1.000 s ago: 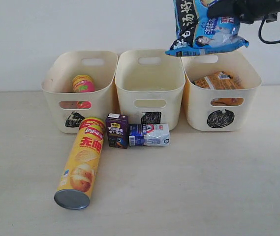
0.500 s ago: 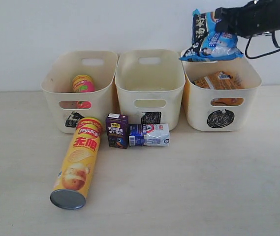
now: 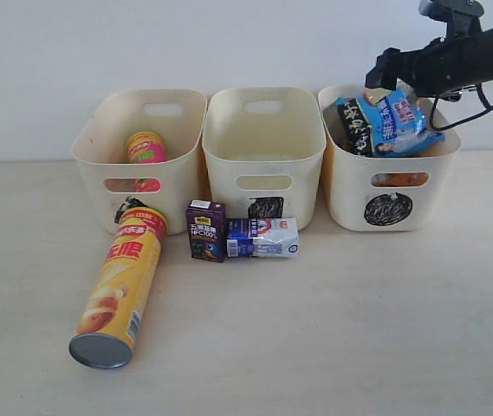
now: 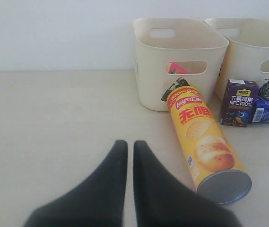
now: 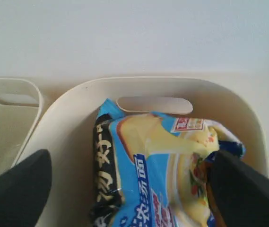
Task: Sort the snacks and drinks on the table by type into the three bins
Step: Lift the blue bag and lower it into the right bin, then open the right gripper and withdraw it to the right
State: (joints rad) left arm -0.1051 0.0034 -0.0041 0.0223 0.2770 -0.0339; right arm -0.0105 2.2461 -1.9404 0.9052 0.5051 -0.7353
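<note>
The blue-white bag (image 3: 389,123) lies in the right bin (image 3: 343,186), on top of an orange bag (image 3: 399,179) that shows through the handle cut-out. My right gripper (image 3: 383,71) hovers just above it, open; in the right wrist view its fingers (image 5: 23,187) stand wide on either side of the bag (image 5: 162,175). The yellow chip tube (image 3: 118,284) lies on the table in front of the left bin (image 3: 93,160), which holds the pink tube (image 3: 146,147). A purple carton (image 3: 205,230) and a blue-and-white carton (image 3: 262,237) sit before the middle bin (image 3: 263,156). My left gripper (image 4: 130,144) is shut and empty, held well above the table.
The three bins stand in a row against the white back wall. Bare table stretches across the front and right (image 3: 385,329). A black cable (image 3: 471,91) hangs from the right arm above the right bin.
The right gripper dropped toward the right bin and opened, and the blue-white bag fell into the bin. The yellow tube's near end swung left on the table.
</note>
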